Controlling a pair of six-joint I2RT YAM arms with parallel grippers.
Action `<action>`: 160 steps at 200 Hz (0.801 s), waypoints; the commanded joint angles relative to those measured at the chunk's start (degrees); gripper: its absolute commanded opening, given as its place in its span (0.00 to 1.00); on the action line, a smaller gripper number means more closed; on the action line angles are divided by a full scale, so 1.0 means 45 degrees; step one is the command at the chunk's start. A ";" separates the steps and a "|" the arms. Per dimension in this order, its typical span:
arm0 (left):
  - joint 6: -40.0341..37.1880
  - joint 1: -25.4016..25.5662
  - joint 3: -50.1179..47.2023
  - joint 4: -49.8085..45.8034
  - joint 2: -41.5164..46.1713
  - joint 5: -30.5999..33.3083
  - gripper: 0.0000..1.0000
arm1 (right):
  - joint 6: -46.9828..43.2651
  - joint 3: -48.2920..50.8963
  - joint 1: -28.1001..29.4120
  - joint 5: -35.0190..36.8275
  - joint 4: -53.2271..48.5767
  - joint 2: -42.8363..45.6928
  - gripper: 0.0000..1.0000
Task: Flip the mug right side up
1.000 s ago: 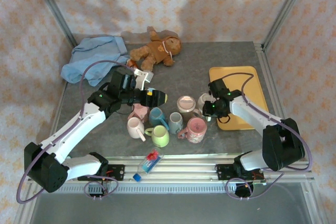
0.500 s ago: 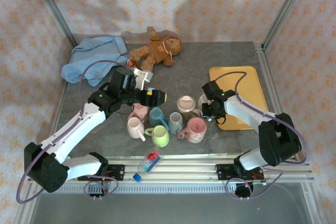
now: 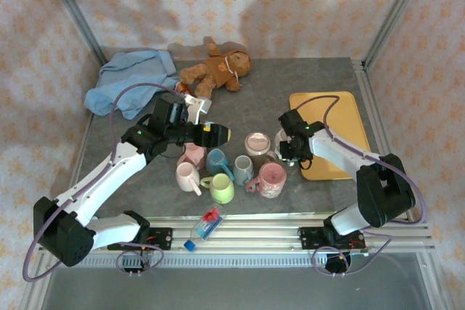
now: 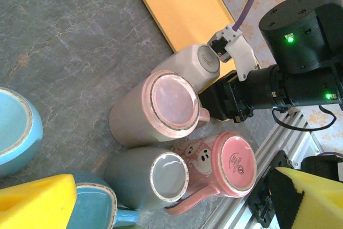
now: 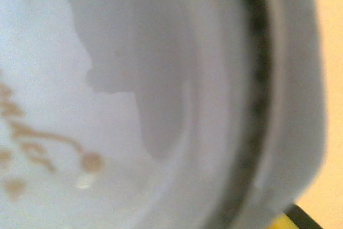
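Note:
A white mug [image 3: 284, 138] stands base up by the left edge of the yellow tray [image 3: 343, 110]; its base [image 4: 206, 60] also faces the left wrist camera. My right gripper [image 3: 288, 143] is pressed to this mug. One black finger [image 4: 234, 49] lies against its side, the other is hidden. The right wrist view is a blurred close-up of the mug's white base [image 5: 134, 79]. My left gripper [image 3: 218, 134] hovers open over the mug cluster, its yellow fingertips [image 4: 32, 205] wide apart with nothing between them.
Several other mugs stand base up: a beige one [image 4: 155, 108], a grey-blue one [image 4: 155, 178], a pink ghost mug [image 4: 230, 159], a teal one [image 3: 216, 160], a green one [image 3: 221, 190]. A teddy bear [image 3: 218, 70] and blue cloth [image 3: 131, 81] lie at the back. A small bottle [image 3: 207, 224] rests on the front rail.
My right gripper has barely moved at the white mug, and its jaws have narrowed. The left arm has not moved.

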State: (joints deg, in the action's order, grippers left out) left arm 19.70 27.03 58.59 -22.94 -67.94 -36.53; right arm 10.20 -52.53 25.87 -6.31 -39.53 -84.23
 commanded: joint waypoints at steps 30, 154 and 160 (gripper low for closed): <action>0.0129 0.0110 0.0359 0.0311 -0.0058 0.0393 0.93 | -0.0370 -0.0240 0.0168 0.0569 -0.0473 -0.0148 0.22; 0.1040 0.0112 0.0419 0.0589 -0.0172 0.0532 0.90 | -0.0145 -0.1103 0.0170 -0.0114 -0.0549 0.0962 0.00; 0.1172 0.0127 0.0400 0.0699 -0.0174 0.0465 0.90 | -0.0109 -0.1243 0.0170 -0.0145 -0.0570 0.1062 0.00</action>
State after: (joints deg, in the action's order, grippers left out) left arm 22.22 27.03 58.59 -22.46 -68.18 -34.54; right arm 8.45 -54.00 26.33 -6.85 -41.60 -83.70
